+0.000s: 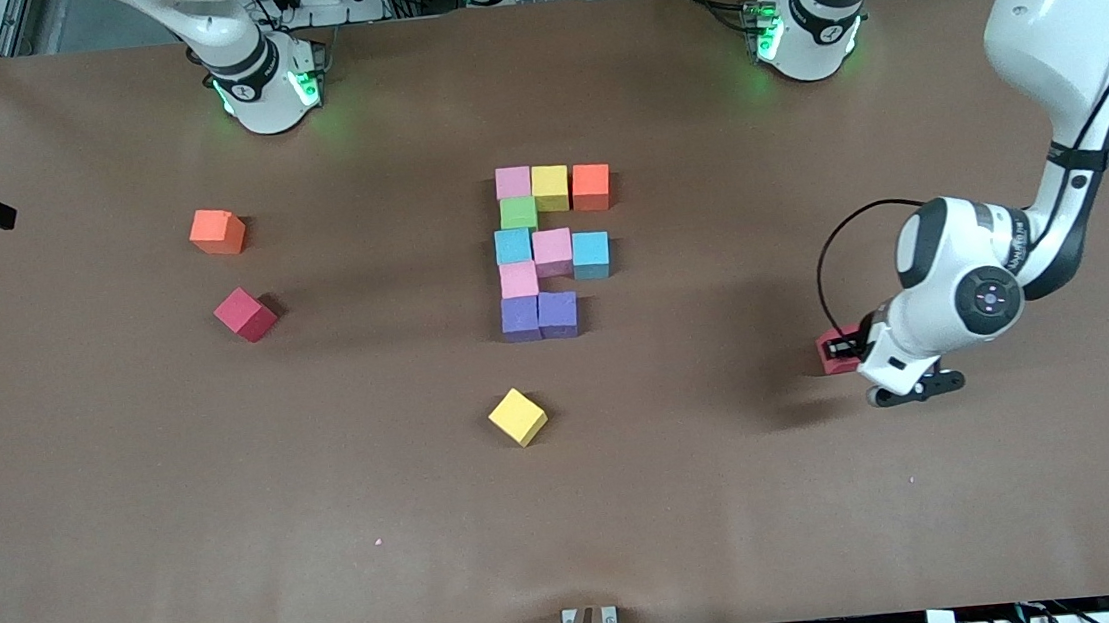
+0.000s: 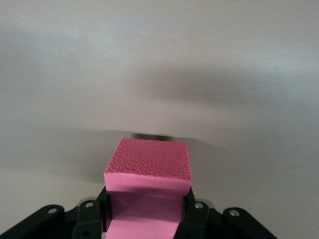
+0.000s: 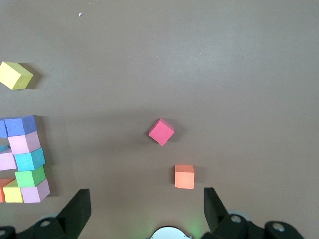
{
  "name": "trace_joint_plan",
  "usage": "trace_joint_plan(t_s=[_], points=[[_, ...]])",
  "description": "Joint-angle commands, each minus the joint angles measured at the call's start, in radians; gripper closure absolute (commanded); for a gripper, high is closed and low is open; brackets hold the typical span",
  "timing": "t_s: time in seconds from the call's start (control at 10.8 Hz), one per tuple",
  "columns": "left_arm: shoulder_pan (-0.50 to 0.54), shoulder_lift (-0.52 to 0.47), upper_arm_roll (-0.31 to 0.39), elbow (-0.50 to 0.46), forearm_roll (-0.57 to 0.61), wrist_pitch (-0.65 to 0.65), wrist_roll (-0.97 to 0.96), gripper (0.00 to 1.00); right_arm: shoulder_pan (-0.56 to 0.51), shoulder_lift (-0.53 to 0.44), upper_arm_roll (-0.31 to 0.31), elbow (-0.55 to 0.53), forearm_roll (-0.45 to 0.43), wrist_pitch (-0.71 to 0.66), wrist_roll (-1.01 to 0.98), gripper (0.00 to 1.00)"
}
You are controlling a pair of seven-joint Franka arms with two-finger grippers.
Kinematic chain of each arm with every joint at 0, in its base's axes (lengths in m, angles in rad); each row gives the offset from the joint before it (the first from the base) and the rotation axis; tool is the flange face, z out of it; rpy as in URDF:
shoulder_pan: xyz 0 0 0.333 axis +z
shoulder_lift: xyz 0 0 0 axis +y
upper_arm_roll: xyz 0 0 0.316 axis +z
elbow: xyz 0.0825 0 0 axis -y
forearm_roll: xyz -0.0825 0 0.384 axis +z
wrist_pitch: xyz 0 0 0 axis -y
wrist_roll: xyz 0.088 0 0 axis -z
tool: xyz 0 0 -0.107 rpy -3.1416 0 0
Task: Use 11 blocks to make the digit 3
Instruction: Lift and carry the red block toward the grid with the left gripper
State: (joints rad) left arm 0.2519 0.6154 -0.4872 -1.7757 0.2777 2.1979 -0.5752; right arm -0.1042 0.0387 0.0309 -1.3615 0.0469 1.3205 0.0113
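Note:
The partly built figure [image 1: 549, 247] of several coloured blocks lies at the table's middle: a top row of pink, yellow and orange [image 1: 591, 186], a green one, a middle row of blue, pink and teal, a pink one, and two purple ones [image 1: 539, 315]. It also shows in the right wrist view [image 3: 25, 159]. My left gripper [image 1: 851, 350] is shut on a red-pink block [image 1: 833, 350], low over the table toward the left arm's end; the left wrist view shows this block [image 2: 147, 169] between the fingers [image 2: 190, 211]. My right gripper [image 3: 145, 214] is open and empty, high over the table by the right arm's base.
Three loose blocks lie on the brown table [image 1: 834, 528]: an orange one [image 1: 217, 232] and a red one [image 1: 245, 314] toward the right arm's end, and a yellow one [image 1: 518, 416] nearer the front camera than the figure. The right wrist view shows them too: orange [image 3: 184, 176], red [image 3: 161, 131], yellow [image 3: 16, 75].

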Motion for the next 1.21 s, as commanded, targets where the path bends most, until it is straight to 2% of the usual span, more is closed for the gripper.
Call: trace_joint_plan(t_s=[0.0, 0.28, 0.74, 1.11], points=[[-0.011, -0.023, -0.071, -0.004, -0.021, -0.024, -0.223, 0.89, 0.004, 0.001, -0.003, -0.002, 0.014, -0.003, 0.01, 0.0], [-0.029, -0.017, -0.155, 0.033, -0.034, -0.027, -0.502, 0.9, 0.004, 0.001, -0.003, -0.002, 0.014, -0.004, 0.01, 0.0], [-0.189, -0.01, -0.16, 0.11, -0.084, -0.027, -0.987, 0.91, 0.008, 0.004, -0.005, -0.021, 0.014, 0.0, 0.007, 0.0], [-0.238, -0.011, -0.16, 0.134, -0.083, -0.027, -1.361, 0.91, 0.004, 0.004, -0.003, -0.022, 0.016, 0.005, 0.001, 0.0]])
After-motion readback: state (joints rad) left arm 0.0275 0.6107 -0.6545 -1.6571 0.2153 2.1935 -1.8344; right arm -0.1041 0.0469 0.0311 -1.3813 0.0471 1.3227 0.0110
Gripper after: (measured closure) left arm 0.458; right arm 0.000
